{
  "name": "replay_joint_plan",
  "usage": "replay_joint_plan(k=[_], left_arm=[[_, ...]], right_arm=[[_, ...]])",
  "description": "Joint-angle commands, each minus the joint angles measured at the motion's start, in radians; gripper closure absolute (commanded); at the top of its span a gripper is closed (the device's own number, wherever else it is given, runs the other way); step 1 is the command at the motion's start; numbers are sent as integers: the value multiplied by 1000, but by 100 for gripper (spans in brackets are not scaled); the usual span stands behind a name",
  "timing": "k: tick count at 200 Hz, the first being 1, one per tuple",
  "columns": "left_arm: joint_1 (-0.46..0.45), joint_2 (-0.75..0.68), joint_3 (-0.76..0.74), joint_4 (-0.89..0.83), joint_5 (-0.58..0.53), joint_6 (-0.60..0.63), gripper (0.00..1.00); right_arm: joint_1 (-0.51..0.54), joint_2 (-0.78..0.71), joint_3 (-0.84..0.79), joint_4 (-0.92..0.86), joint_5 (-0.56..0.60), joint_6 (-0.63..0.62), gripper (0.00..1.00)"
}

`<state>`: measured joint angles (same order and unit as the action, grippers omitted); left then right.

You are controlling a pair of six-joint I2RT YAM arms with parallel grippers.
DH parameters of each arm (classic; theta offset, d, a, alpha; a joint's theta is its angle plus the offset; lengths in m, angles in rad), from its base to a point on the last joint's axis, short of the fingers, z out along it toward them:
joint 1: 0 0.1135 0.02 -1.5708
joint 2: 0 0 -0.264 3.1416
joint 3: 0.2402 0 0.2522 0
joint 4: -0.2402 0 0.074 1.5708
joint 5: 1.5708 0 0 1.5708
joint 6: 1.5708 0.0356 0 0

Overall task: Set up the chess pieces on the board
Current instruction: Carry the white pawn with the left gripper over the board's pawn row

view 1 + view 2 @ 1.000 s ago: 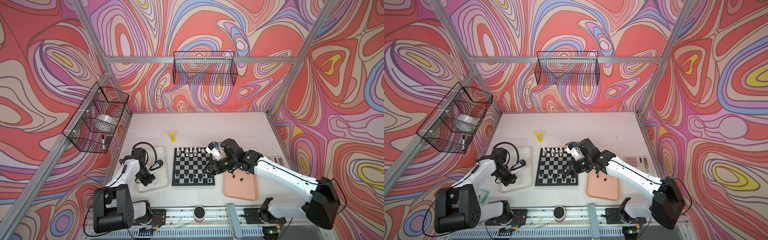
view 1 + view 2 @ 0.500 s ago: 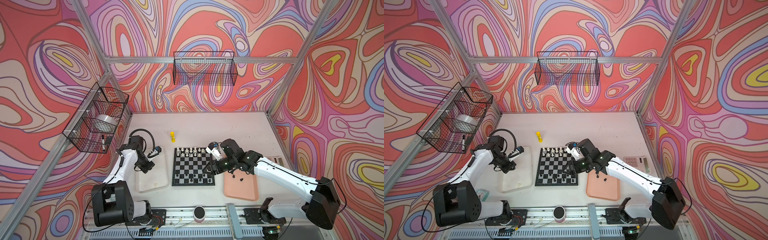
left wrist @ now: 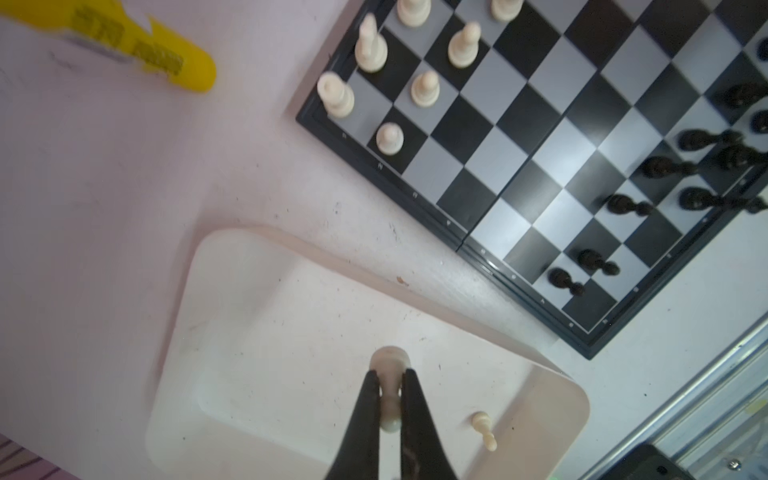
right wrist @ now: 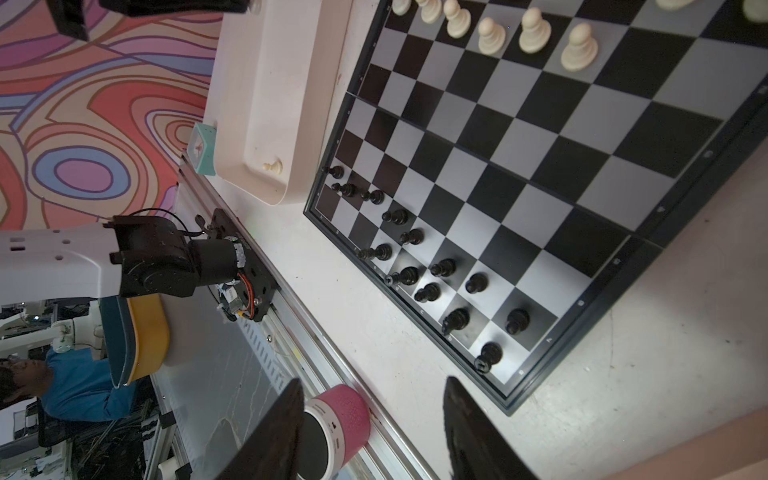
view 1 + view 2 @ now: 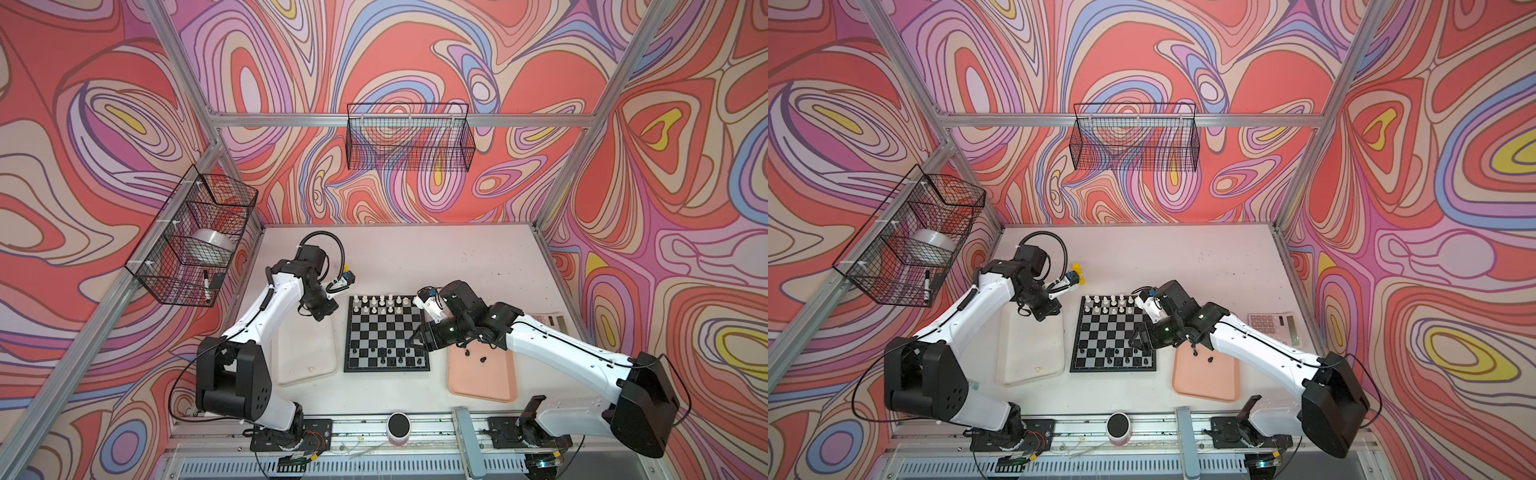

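The board [image 5: 386, 328] lies mid-table, with cream-white chess pieces [image 5: 382, 301] on its far rows and black ones [image 5: 382, 353] on its near rows. My left gripper [image 3: 390, 386] is shut on a cream-white piece [image 3: 390, 359] and hangs over the far end of the whitish tray [image 5: 305, 353]. One more white piece [image 3: 484, 428] lies in that tray. My right gripper [image 5: 417, 338] hovers at the board's right edge, open and empty, as the right wrist view [image 4: 374, 395] shows. Two black pieces [image 5: 476, 356] lie on the pink tray [image 5: 482, 382].
A yellow glue stick [image 5: 1076, 269] stands behind the board's far left corner, close to the left wrist. A calculator [image 5: 1273, 326] lies at the right wall. A pink speaker [image 5: 398, 428] sits on the front rail. A teal clock [image 4: 202, 147] sits by the whitish tray's near end.
My left arm has swung from the middle of the whitish tray to its far end, nearer the board's far left corner. The right arm has not moved.
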<state>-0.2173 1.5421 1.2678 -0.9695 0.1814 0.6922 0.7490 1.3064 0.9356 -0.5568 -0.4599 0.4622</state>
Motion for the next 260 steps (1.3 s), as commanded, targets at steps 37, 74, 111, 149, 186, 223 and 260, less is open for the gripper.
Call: replay_joint_plan(k=[37, 74, 111, 149, 186, 223, 260], left_arm=[[-228, 208, 269, -32, -16, -79, 90], [-359, 345, 408, -19, -31, -98, 90], [-433, 429, 471, 2, -42, -106, 91], [-462, 464, 481, 26, -46, -109, 91], [-479, 498, 496, 40, -49, -119, 91], [-493, 525, 512, 51, -44, -130, 91], [-499, 549, 519, 57, -57, -129, 91]], right_arm=[[-10, -87, -36, -67, 101, 0, 45], [-11, -142, -60, -98, 115, 18, 44], [-13, -176, -69, -127, 119, 21, 44], [-14, -196, -69, -150, 128, 20, 44], [-14, -225, -63, -164, 131, 17, 44], [-16, -234, -62, -183, 118, 19, 44], [-16, -239, -63, -173, 116, 24, 44]])
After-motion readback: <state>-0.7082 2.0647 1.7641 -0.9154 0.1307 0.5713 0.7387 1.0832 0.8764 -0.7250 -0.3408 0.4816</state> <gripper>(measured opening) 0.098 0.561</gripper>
